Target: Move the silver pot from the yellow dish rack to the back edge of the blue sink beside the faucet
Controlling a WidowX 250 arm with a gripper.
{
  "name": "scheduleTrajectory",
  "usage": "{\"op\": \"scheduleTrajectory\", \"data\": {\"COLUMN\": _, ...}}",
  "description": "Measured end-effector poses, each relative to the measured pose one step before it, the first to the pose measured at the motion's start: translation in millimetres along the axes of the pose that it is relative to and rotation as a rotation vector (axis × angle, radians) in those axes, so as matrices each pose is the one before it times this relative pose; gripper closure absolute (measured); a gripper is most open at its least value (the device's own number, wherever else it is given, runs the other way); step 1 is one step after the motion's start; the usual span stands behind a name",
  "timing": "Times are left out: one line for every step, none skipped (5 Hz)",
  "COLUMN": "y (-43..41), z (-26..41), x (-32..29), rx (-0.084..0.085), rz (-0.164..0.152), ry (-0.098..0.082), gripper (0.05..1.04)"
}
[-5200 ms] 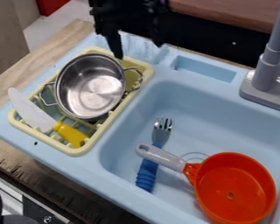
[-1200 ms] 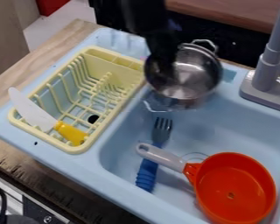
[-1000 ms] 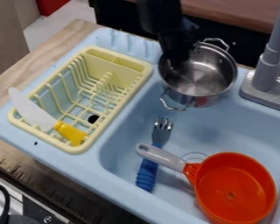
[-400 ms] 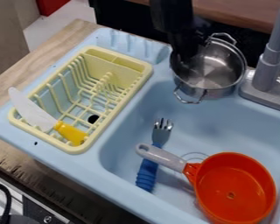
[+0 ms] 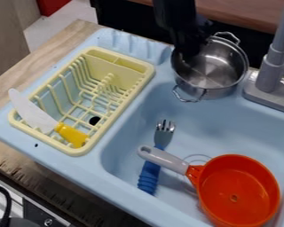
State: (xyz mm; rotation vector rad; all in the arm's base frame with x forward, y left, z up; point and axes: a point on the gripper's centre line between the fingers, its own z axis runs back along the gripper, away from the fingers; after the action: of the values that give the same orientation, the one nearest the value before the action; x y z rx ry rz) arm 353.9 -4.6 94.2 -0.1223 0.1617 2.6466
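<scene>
My gripper (image 5: 190, 54) is closed on the left wall of the metal pot (image 5: 218, 73), as seen in the camera view. Pot position: above the back of the sink (image 5: 207, 126), its body extending rightward from my jaws toward the faucet (image 5: 272, 73). Handle axis: lower left to upper right, lower handle (image 5: 191, 96) toward the basin. The dish rack (image 5: 148, 71) lies left of the pot, apart from it.

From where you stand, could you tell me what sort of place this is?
Probably a toy kitchen's sink area: a light blue sink, a grey faucet and a yellow dish rack.
</scene>
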Motion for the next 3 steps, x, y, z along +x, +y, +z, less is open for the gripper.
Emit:
{"op": "scheduleTrajectory", "data": {"y": 0.1, "z": -0.34, "x": 1.87, "rx": 0.0008, "rz": -0.0759, "ry": -0.0108, "gripper": 0.598}}
{"op": "scheduleTrajectory", "data": {"y": 0.07, "z": 6.19, "x": 5.19, "rx": -0.0197, "rz": -0.0623, "ry": -0.0021, "gripper": 0.303}}
{"op": "scheduleTrajectory", "data": {"y": 1.99, "z": 14.2, "x": 2.86, "rx": -0.0201, "rz": -0.0708, "ry": 0.0442, "gripper": 0.089}}
